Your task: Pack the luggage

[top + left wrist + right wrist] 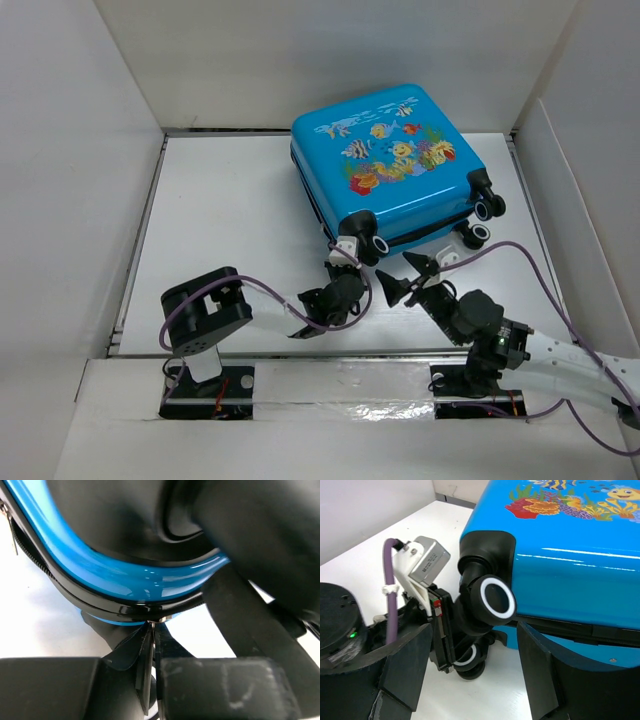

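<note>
In the right wrist view, not the left, fish print [619,497] on luggage [570,580].

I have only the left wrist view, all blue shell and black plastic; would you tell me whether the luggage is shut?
Observer: Yes. From above, the luggage lies flat and closed, fish print up.
Operator: Where is the left end effector?
Observer: The left end effector is at the near-left corner wheel.
Operator: And the right one?
Observer: The right end effector is open, just short of the near edge.
</note>
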`<state>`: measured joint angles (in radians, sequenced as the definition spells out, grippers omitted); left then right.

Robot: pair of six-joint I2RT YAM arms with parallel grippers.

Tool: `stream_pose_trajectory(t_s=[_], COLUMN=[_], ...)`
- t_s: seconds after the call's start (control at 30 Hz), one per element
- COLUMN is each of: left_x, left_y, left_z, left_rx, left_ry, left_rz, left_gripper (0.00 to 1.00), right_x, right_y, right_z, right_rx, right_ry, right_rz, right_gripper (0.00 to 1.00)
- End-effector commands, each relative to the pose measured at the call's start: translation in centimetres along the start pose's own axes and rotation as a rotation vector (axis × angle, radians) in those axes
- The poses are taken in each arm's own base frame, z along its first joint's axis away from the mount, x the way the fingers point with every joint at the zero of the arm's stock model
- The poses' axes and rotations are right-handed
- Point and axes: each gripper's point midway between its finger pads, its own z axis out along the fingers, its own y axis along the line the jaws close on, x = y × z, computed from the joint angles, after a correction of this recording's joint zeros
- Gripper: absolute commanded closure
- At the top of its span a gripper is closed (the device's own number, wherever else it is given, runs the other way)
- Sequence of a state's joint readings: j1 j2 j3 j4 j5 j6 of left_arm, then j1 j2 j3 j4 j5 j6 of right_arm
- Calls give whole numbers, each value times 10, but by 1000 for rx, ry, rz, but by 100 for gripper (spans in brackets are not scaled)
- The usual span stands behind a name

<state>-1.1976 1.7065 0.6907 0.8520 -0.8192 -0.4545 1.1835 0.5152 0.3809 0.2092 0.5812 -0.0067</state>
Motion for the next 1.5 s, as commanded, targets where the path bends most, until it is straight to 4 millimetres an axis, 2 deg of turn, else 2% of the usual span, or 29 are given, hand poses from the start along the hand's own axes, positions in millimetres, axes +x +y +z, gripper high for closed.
stream_pose_trajectory(t_s=[0.0,0.07,0.1,0.13,0.2,0.33,0.4,0.43,0.5,0.53,0.6,0.7,0.87,0.93,1.0,1.07,1.1,1.2,1.27,1.3,1.37,1.4,1.47], left_x=[-57,-60,-58,-57,-56,-53,-51,-50,-47,-47,-46,-45,-44,-44,-43,-43,-45,-44,-45,-45,-44,-44,-45], left_y=[-4,-2,-1,0,5,13,19,22,25,24,30,35,35,35,39,38,41,42,45,44,44,44,43], left_z=[8,6,5,4,3,2,1,3,0,-2,-2,-1,-1,-2,-1,-1,0,-1,0,0,0,0,1], left_rx=[-63,-63,-56,-50,-42,-26,-24,-20,-10,2,1,13,36,43,40,48,41,44,40,42,46,46,48], left_ry=[-166,-175,-173,-171,-171,-157,-151,-148,-148,-148,-148,-149,-143,-145,-144,-145,-148,-146,-147,-147,-146,-146,-147], left_rz=[-99,-92,-88,-86,-85,-91,-94,-103,-110,-106,-108,-118,-123,-127,-125,-128,-130,-127,-129,-130,-128,-127,-126], left_gripper=[100,100,100,100,100,100,100,100,100,100,100,100,100,100,100,100,100,100,100,100,100,100,100], right_x=[-15,-14,-24,-17,-17,-18,-7,-4,9,14,28,37,33,31,39,37,35,26,18,21,21,20,19], right_y=[2,-4,-4,-4,-9,-3,-4,-10,-6,-12,-4,5,12,9,-2,-3,-7,0,9,10,15,15,14], right_z=[6,10,13,18,27,49,62,67,77,82,90,97,110,116,120,124,126,133,139,141,145,147,150], right_rx=[-7,18,23,33,63,63,63,80,44,51,-6,-69,-142,-134,-98,-90,-80,-130,-177,-186,-207,-207,-190], right_ry=[-16,16,10,49,83,138,176,191,236,245,288,309,293,295,313,291,280,244,244,256,260,258,246], right_rz=[12,-9,-6,-24,-14,-35,-49,-47,-45,-40,-35,-15,18,11,5,1,2,10,-9,-12,-6,-3,15], right_gripper=[21,16,10,8,5,2,1,1,1,1,1,1,1,10,18,23,20,7,4,4,8,26,48])
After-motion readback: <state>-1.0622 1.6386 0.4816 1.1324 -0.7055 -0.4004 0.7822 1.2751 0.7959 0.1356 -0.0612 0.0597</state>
